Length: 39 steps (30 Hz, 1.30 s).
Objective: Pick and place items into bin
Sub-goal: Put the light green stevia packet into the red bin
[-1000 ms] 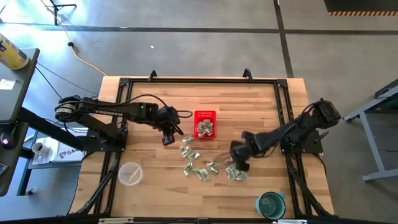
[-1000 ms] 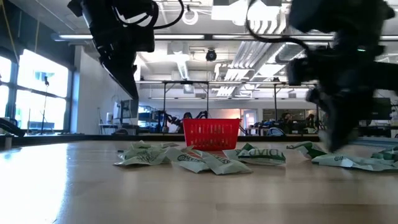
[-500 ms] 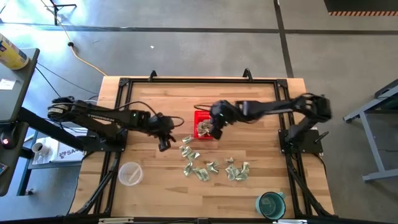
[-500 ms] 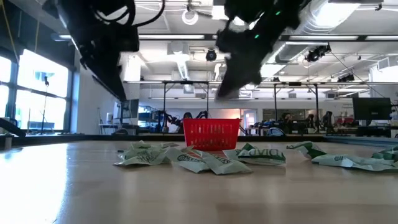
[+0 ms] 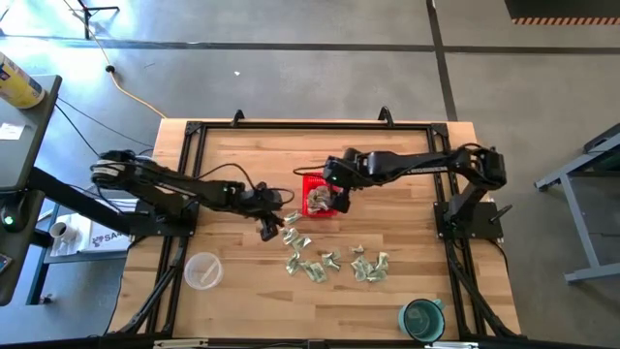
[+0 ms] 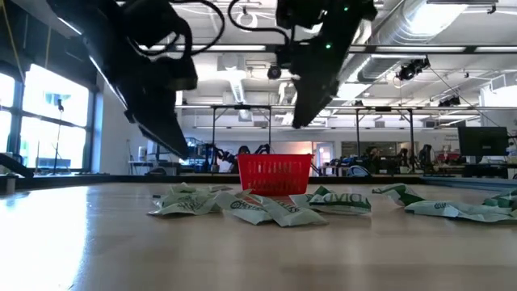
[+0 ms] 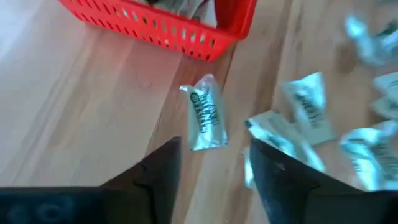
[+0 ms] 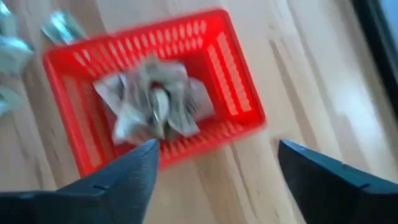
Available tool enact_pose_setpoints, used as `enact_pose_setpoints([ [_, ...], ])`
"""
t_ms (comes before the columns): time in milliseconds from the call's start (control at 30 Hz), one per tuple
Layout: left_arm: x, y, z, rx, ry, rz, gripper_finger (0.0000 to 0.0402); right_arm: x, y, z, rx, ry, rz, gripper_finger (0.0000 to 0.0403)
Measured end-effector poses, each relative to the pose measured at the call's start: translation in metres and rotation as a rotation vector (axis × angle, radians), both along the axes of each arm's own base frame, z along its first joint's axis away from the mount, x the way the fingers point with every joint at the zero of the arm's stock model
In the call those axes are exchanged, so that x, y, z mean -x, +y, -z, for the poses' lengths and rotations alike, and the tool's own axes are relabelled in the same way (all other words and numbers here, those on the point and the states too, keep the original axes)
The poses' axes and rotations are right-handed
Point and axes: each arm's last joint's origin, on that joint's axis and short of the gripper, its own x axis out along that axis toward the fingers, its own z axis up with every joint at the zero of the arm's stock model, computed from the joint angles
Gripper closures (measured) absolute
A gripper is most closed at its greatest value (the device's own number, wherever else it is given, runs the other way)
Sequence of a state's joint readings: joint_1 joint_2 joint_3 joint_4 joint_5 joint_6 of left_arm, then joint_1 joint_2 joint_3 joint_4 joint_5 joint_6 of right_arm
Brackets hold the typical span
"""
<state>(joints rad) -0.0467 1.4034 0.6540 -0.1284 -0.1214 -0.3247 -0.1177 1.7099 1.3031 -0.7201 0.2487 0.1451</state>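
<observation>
You work on a pale wooden table (image 5: 232, 291) set on a grey concrete floor (image 5: 291, 68). A yellow cable (image 5: 131, 92) trails at 10 o'clock. Bright windows (image 6: 48, 105) stand at 9 o'clock; ceiling ducts (image 6: 420, 32) overhead.

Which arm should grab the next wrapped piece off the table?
Left. The left gripper is open, with a wrapped piece just ahead of it beside the red basket. The right gripper is open over the basket, away from the loose pieces.
</observation>
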Motion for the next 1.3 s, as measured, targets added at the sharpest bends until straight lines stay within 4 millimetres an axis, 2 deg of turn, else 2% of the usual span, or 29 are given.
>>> enact_pose_setpoints([
  [100,-0.014,0.001,0.005,-0.047,0.022,-0.03,0.0133,0.015,0.004,0.001,0.023,0.053,0.009,0.0057],
  [200,-0.024,0.002,0.014,-0.089,0.061,-0.035,0.0104,0.028,0.007,0.006,0.009,0.07,0.033,0.0048],
  [300,-0.036,0.001,0.019,-0.101,0.075,0.001,0.0092,0.04,0.009,0.013,-0.012,0.086,0.075,0.0049],
  [400,-0.042,0.0,0.031,-0.106,0.107,0.008,0.0098,0.048,0.01,0.021,-0.027,0.087,0.114,0.0051],
  [500,-0.046,0.0,0.039,-0.11,0.132,0.015,0.013,0.053,0.012,0.025,-0.031,0.076,0.127,0.0051],
  [600,-0.05,0.0,0.042,-0.13,0.14,0.032,0.0185,0.054,0.017,0.029,-0.027,0.067,0.118,0.0052],
  [800,-0.057,0.008,0.038,-0.232,0.145,0.07,0.0351,0.056,0.026,0.025,0.048,0.04,0.112,0.0058],
  [867,-0.06,0.014,0.033,-0.26,0.165,0.051,0.0378,0.058,0.027,0.021,0.06,0.032,0.112,0.0061],
  [1000,-0.059,0.029,0.009,-0.273,0.267,0.018,0.0353,0.069,0.029,0.003,0.097,-0.023,0.164,0.0072],
  [1100,-0.058,0.035,-0.02,-0.291,0.283,0.031,0.0352,0.08,0.028,-0.011,0.127,-0.071,0.212,0.0077],
  [1200,-0.065,0.038,-0.052,-0.311,0.145,0.103,0.0377,0.088,0.025,-0.02,0.128,-0.093,0.231,0.0079],
  [1300,-0.08,0.04,-0.069,-0.306,-0.063,0.204,0.0378,0.092,0.024,-0.021,0.109,-0.061,0.198,0.0079],
])
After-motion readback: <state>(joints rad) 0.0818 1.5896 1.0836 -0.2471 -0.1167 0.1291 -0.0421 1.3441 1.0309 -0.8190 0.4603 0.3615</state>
